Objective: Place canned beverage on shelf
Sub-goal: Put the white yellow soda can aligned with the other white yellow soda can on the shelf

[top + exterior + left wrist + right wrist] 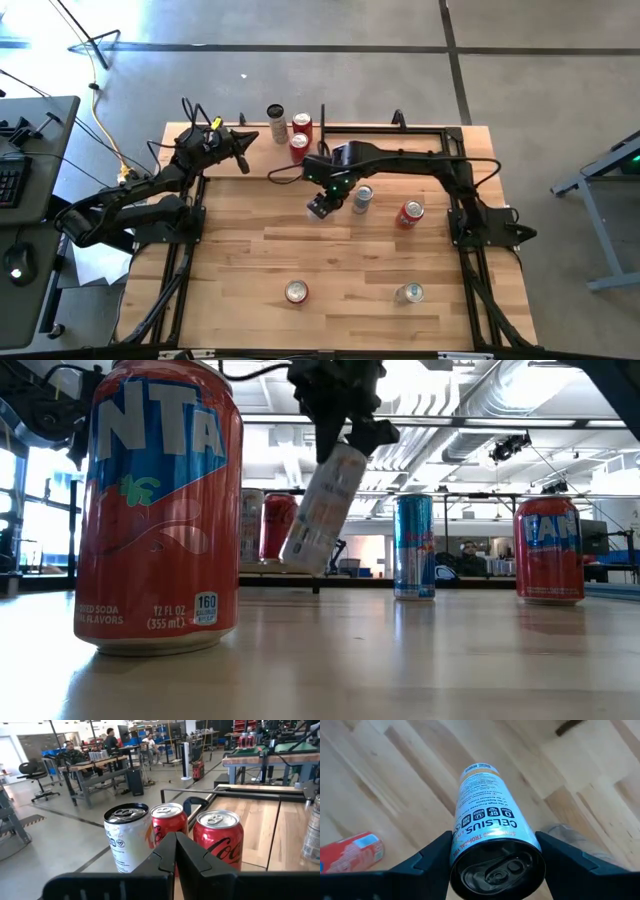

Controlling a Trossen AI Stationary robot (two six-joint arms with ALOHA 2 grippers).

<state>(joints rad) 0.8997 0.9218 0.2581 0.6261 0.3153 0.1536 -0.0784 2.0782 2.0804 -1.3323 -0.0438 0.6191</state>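
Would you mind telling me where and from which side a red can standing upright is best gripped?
Grip the standing red can around its upright body, coming straight down from above; its ends point up and down, so the curved sides face the fingers, and the slim blue can stands apart.

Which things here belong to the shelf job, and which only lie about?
Job:
- white Celsius can, lifted and tilted in right end effector
- shelf holding three cans

Lying about:
- slim blue can
- Fanta can
- left end effector, shut, near shelf

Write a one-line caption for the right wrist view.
Right end effector grips a white Celsius can, tilted above the wooden tabletop.
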